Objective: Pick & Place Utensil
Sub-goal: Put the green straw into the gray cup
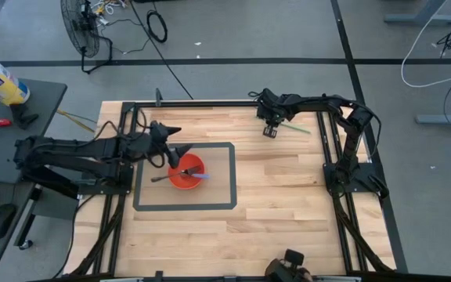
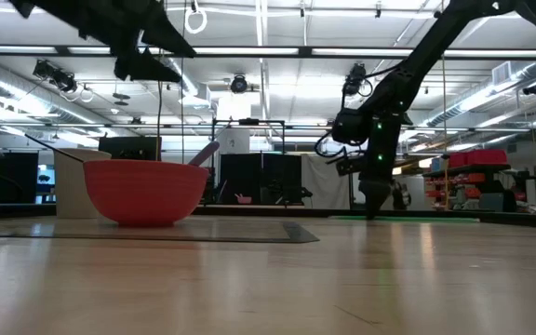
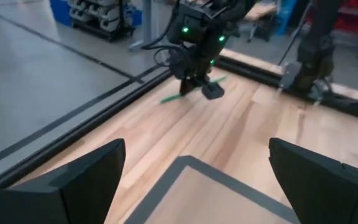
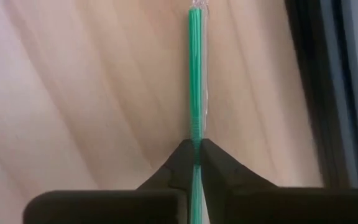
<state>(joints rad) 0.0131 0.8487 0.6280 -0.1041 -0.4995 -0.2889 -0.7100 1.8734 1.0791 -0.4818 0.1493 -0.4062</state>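
Note:
A thin green utensil (image 4: 195,74) in a clear wrapper lies on the wood near the table's far edge (image 1: 294,125). My right gripper (image 4: 196,152) is shut on it, pointing steeply down (image 1: 270,130). A red bowl (image 1: 186,172) stands on its base inside a grey tape rectangle (image 1: 233,176). In the bowl lean a grey utensil (image 1: 163,178) and a bluish one (image 1: 199,177). My left gripper (image 3: 197,162) hovers open above the bowl's far-left side (image 1: 180,149), holding nothing. My right gripper pinches the green utensil's shaft (image 4: 196,132) between its two fingertips (image 4: 219,163). The fingers come from above, pointing steeply down, and lie across the shaft. The longer part of the utensil (image 3: 178,97) runs out along the table on one side of the fingers, and a short part (image 3: 219,79) on the other.
Black frame rails (image 1: 327,149) run along the table's left, far and right sides, close to the right gripper. Bare wood (image 1: 288,204) spreads between the tape rectangle and the right rail. A fan (image 1: 81,27) and a side table (image 1: 22,102) stand off the table.

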